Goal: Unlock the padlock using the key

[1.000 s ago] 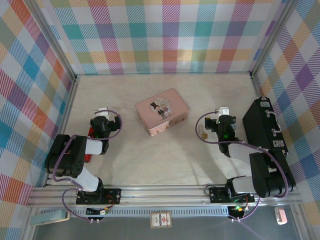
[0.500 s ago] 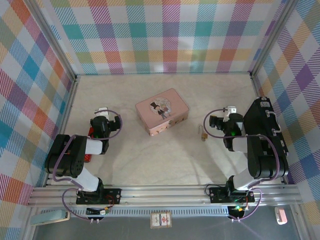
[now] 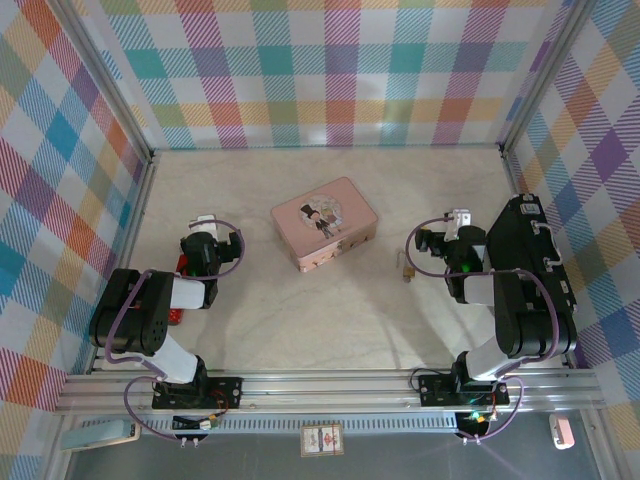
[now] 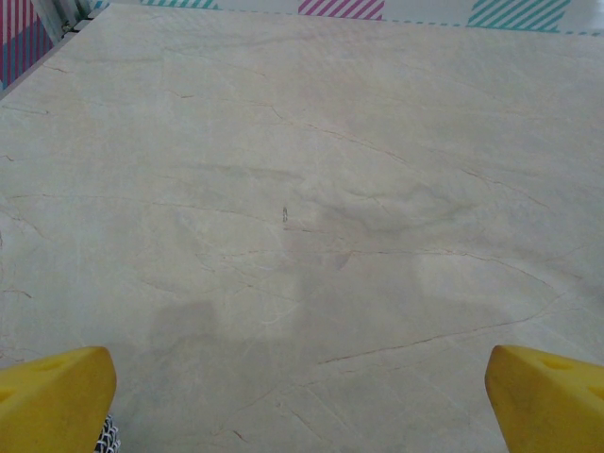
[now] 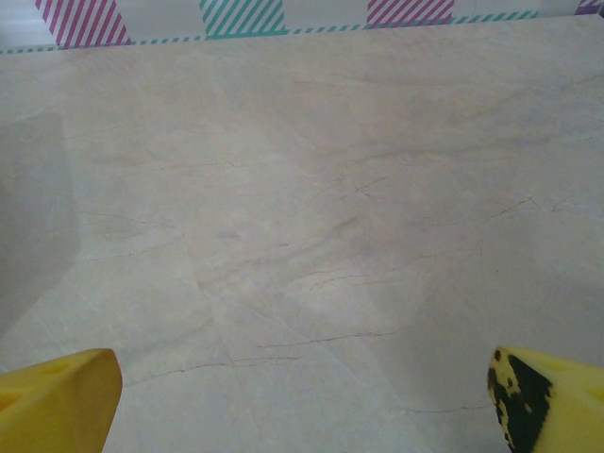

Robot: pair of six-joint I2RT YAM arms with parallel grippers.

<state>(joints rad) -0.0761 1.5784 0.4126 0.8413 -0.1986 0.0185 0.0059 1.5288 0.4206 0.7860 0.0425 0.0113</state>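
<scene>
Both arms are bolted at the near edge of the table (image 3: 330, 320). A red object (image 3: 182, 266) lies near the left edge, mostly hidden under the left arm's forearm.

The left gripper (image 3: 207, 232) hangs over the left part of the table, its jaws spread wide. In the left wrist view its yellow fingertips (image 4: 57, 396) sit at the two bottom corners, with nothing but bare marbled surface between them. The right gripper (image 3: 448, 236) hangs over the right part of the table at about the same depth, and it is also spread wide. Its yellow fingertips (image 5: 58, 396) frame bare surface in the right wrist view, and the right-hand tip carries a dark smear. Neither gripper holds or touches anything.

The padlock (image 3: 406, 268) lies flat on the table just left of the right gripper, apart from it, between that gripper and the pink tin (image 3: 325, 222). Its brass body is toward the near edge, and a thin pale sliver runs from it toward the far edge. That sliver is too small to tell shackle from key.

The pink tin lies slightly askew near the middle of the table, a little farther back. A black case (image 3: 522, 235) stands along the right edge, just beside the right arm. Plaid walls (image 3: 330, 80) close the far edge and both sides.
</scene>
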